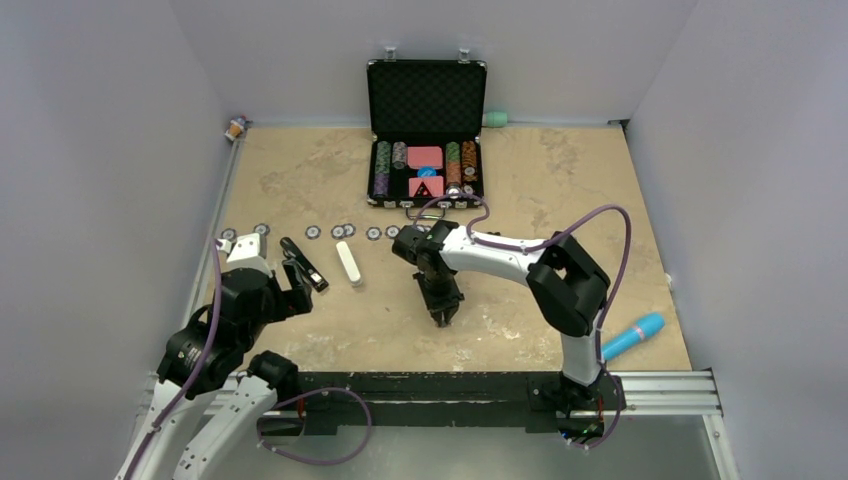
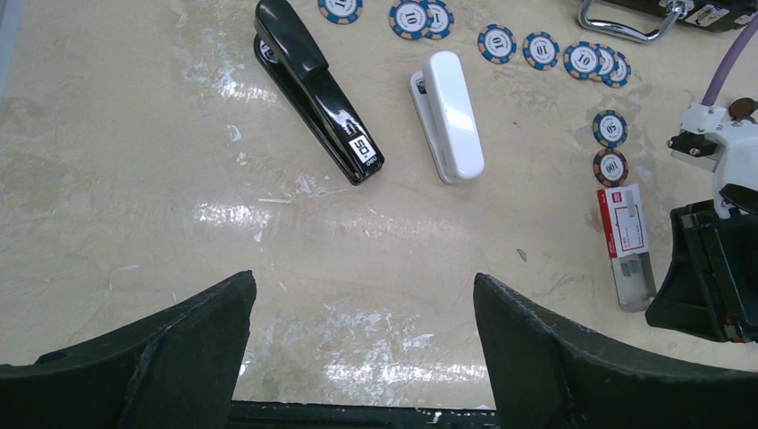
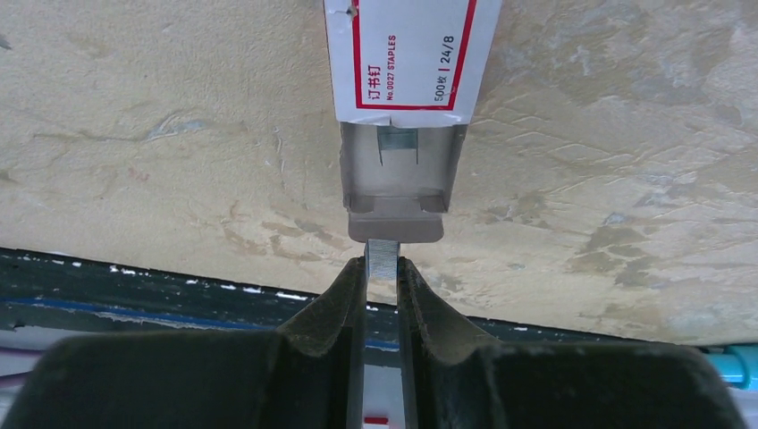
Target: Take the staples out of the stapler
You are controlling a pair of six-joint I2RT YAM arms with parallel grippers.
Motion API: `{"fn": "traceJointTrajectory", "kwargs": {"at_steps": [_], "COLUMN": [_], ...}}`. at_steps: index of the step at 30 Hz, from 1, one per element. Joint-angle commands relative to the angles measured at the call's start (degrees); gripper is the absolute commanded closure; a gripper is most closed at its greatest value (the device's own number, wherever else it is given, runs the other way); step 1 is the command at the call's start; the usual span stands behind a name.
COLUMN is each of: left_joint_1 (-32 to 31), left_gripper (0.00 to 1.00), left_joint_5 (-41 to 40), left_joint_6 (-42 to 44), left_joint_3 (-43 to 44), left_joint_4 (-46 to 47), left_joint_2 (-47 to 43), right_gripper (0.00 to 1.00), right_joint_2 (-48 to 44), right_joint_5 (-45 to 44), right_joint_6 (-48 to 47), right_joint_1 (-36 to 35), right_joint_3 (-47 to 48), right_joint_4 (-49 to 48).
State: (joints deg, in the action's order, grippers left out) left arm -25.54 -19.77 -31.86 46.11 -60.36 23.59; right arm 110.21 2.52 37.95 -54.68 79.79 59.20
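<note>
Left jaws: spread wide with nothing between them. The two dark fingers fill the bottom corners of the left wrist view, their bases cut off by the frame. They hang over bare tabletop.
Stapler: lies closed and slanted on the tabletop beyond the left jaws and clear of them. Its front end runs up to the top edge of the left wrist view. With the stapler shut, its inner track is hidden.
White block: just right of the stapler and roughly parallel to it, not touching.
Poker chips: a loose row beyond both, some cut off at the top edge.
Case: open at the far side of the tabletop, with chips racked inside.
Staple box: cardboard with a red-and-white label, its upper part cut off in the right wrist view. Its open end faces the right jaws. In the top view the right arm hides it.
Right jaws: almost closed, pinching a thin silvery strip.
Staples: the strip stands between the right fingers, well apart from the stapler. Its top is at the lip of the box; whether they touch cannot be told. Its lower part is hidden by the fingers.
Cyan cylinder: lies near the right edge.
</note>
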Motion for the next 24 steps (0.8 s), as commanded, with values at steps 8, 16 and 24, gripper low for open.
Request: {"fn": "traceJointTrajectory", "kwargs": {"at_steps": [8, 16, 24], "left_joint_1": [-0.8, -0.9, -1.0], "left_gripper": [0.05, 0.06, 0.06], "left_joint_5": [-0.6, -0.5, -0.5], "left_joint_6": [0.8, 0.9, 0.9], "left_joint_3": [-0.2, -0.2, -0.2], "left_joint_4": [2.7, 2.7, 2.7], "left_joint_2": [-1.0, -1.0, -0.8], "right_gripper": [0.86, 0.86, 0.86], "right_joint_2": [2.1, 3.1, 3.6], "right_joint_5": [-2.4, -2.4, -6.4], "right_joint_6": [0.5, 0.0, -1.2], "right_joint_1": [-0.5, -0.5, -0.5], "right_joint_3": [3.8, 4.6, 8.0], "right_joint_4": [1.1, 1.7, 4.5]}}
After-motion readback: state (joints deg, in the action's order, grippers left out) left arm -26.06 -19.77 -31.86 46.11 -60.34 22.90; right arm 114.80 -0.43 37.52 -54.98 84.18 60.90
